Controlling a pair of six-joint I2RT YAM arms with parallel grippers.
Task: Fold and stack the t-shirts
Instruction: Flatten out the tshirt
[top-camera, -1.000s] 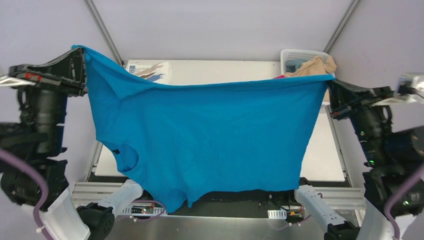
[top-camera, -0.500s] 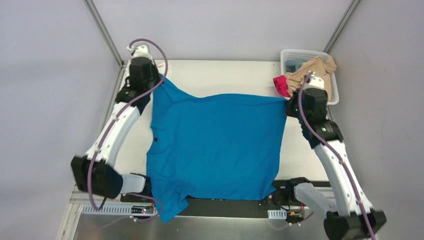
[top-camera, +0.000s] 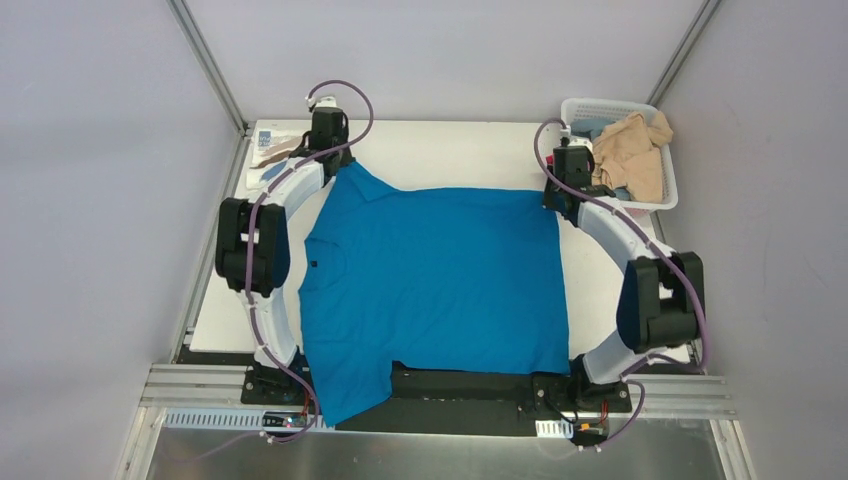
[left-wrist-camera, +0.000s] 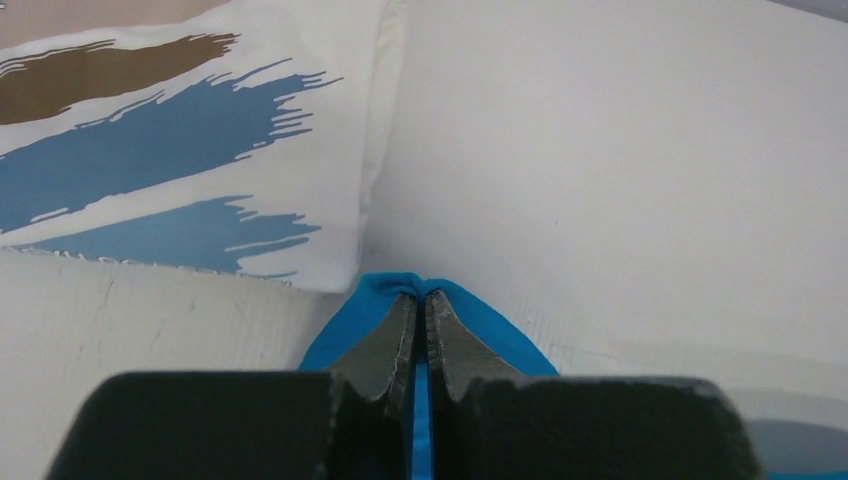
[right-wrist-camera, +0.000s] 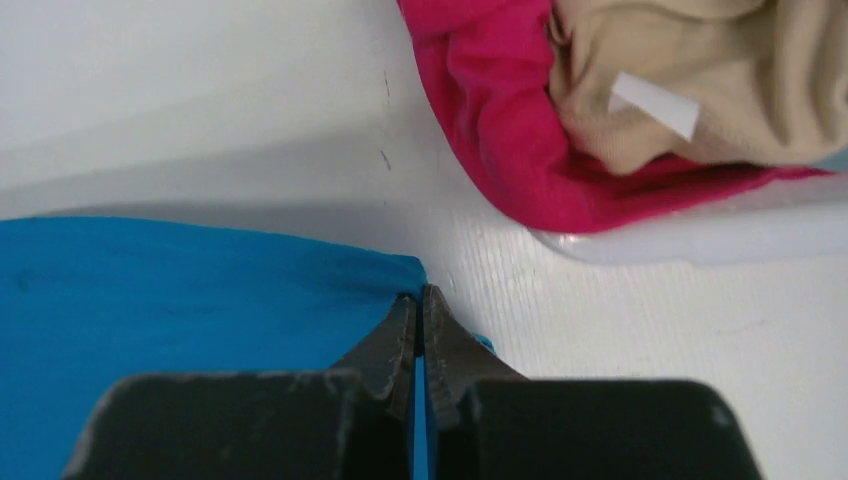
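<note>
White desk (top-camera: 450, 150): bright blue collared shirt (top-camera: 440, 280) spread flat mid-desk, one sleeve over near edge. Folded white brushstroke-print shirt (top-camera: 270, 140) far-left corner, white plastic mesh basket (top-camera: 610, 102) far-right.

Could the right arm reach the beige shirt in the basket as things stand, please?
Probably not yet: the right gripper is shut on a corner of the blue shirt. The beige shirt lies close by, uncovered, in the basket, so once released it likely could.
</note>
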